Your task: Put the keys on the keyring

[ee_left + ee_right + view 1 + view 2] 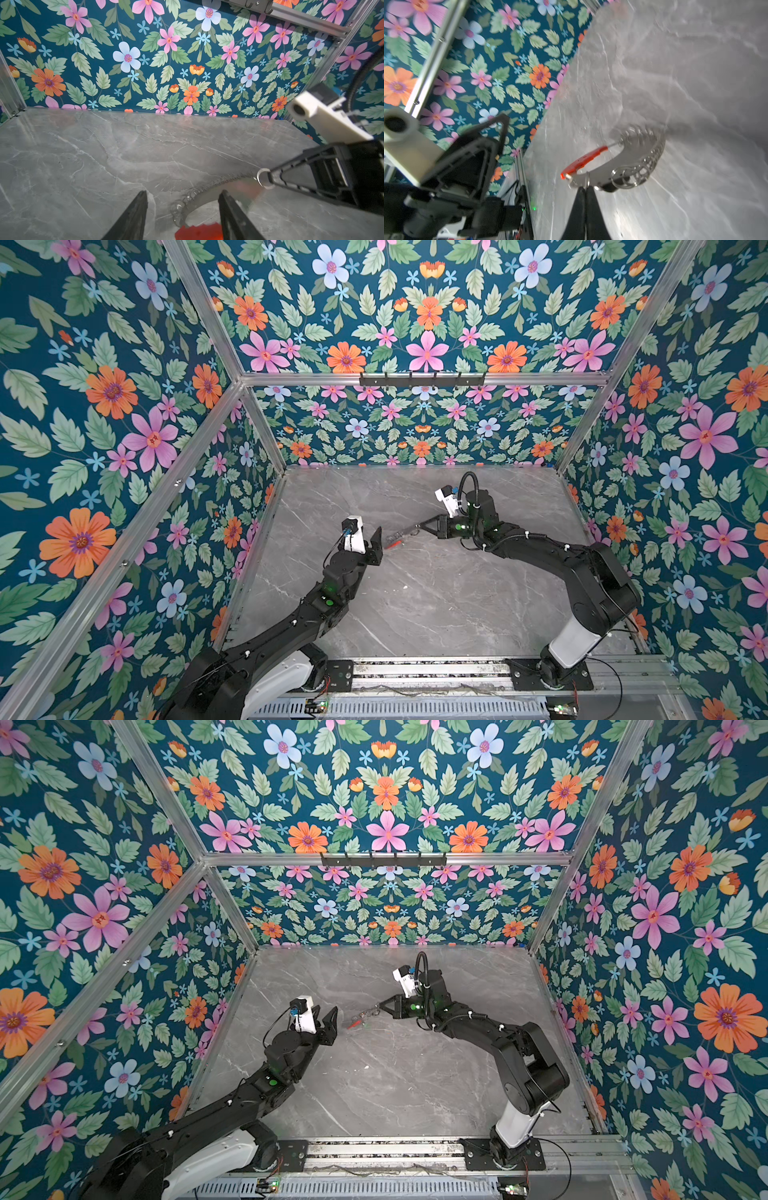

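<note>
The keyring point(600, 174) is a flat grey hoop with a red-orange arc point(583, 161) and a fringe of small silver split rings. It hangs tilted above the marble table. My right gripper point(584, 188) is shut on one split ring at its rim, and both top views show this gripper point(417, 526) point(380, 1005). A black fob point(611, 188) shows under the hoop's edge. My left gripper point(182, 193) stands open at the hoop's red end, and nothing lies between its fingers. It appears in both top views point(368, 541) point(324, 1017). No green-tagged key shows clearly.
The grey marble table point(436, 605) is walled in by floral panels on three sides. A black hook rail point(422, 379) sits high on the back wall. The arm bases stand on a metal rail point(428, 672) along the front edge.
</note>
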Available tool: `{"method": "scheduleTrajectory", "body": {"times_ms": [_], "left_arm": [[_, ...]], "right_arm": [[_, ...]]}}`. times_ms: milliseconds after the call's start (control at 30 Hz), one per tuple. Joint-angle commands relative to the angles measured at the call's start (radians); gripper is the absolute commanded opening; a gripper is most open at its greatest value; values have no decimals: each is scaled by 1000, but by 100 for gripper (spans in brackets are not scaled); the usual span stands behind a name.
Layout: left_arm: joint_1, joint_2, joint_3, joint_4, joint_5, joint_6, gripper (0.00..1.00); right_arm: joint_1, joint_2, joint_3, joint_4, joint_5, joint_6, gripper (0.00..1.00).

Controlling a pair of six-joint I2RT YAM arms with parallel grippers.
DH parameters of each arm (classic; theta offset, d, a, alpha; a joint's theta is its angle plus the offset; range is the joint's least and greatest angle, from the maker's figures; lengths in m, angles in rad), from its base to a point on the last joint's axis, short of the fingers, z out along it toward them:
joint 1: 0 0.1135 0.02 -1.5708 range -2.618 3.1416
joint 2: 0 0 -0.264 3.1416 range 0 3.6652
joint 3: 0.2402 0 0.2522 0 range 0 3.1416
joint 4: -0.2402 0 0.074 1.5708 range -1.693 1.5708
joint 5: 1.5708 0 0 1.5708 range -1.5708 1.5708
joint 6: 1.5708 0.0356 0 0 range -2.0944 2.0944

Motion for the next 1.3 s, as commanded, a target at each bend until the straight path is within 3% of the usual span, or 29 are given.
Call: {"method": "scheduleTrajectory", "body": {"times_ms": [0,33,67,133,167,200,300,433,667,800,967,1067,1167,1267], "left_arm": [[1,24,-5,17,-51,9,68],[1,33,-6,20,-70,9,95],[1,44,-8,20,-102,8,100],[1,67,-9,25,-167,49,100],[4,76,-14,40,-186,100,100],[13,86,-17,61,-190,149,100],[73,112,13,46,-208,203,100],[142,158,13,84,-249,314,100],[236,302,-54,300,-263,357,100],[258,373,-99,446,-246,353,100],[301,445,-107,524,-218,352,100],[331,450,-102,515,-159,374,100],[368,461,-91,509,-110,375,100],[417,472,-85,519,-64,365,100]], "right_arm": [[-31,-53,-71,-66,-33,-86,0],[-44,-64,-94,-74,-26,-92,4],[-58,-80,-118,-84,-14,-95,14],[-88,-113,-142,-121,26,-97,39],[-104,-138,-148,-156,70,-101,74],[-122,-174,-148,-202,144,-107,99],[-170,-299,-133,-351,492,-112,99],[-220,-450,-177,-350,918,-211,99],[-307,-516,-415,-23,1161,-303,99],[-315,-466,-519,217,1198,-404,99],[-316,-384,-550,294,1165,-480,99],[-319,-345,-626,515,1138,-547,99],[-339,-349,-646,534,1079,-507,99],[-398,-267,-726,773,1008,-463,99]]}}
